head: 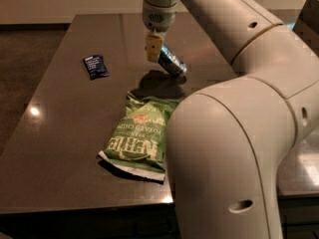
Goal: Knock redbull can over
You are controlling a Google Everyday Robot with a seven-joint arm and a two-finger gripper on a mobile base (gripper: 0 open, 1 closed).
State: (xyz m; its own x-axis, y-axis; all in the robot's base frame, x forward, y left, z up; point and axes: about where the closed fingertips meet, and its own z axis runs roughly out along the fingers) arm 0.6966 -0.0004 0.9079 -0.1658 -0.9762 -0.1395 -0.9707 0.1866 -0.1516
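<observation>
The redbull can (pixel 173 61), blue and silver, is tilted to the right at the middle back of the dark table (pixel 65 128), its lower end pointing lower right. My gripper (pixel 154 48) hangs from the arm just left of the can's raised end, its yellowish fingertip against the can. The can is tilted, not near lying flat; whether it rests on the table I cannot tell.
A green Kettle chip bag (pixel 141 134) lies flat in front of the can. A small dark blue flat packet (pixel 95 66) lies at the back left. My large white arm (pixel 234 148) fills the right side and hides the table there.
</observation>
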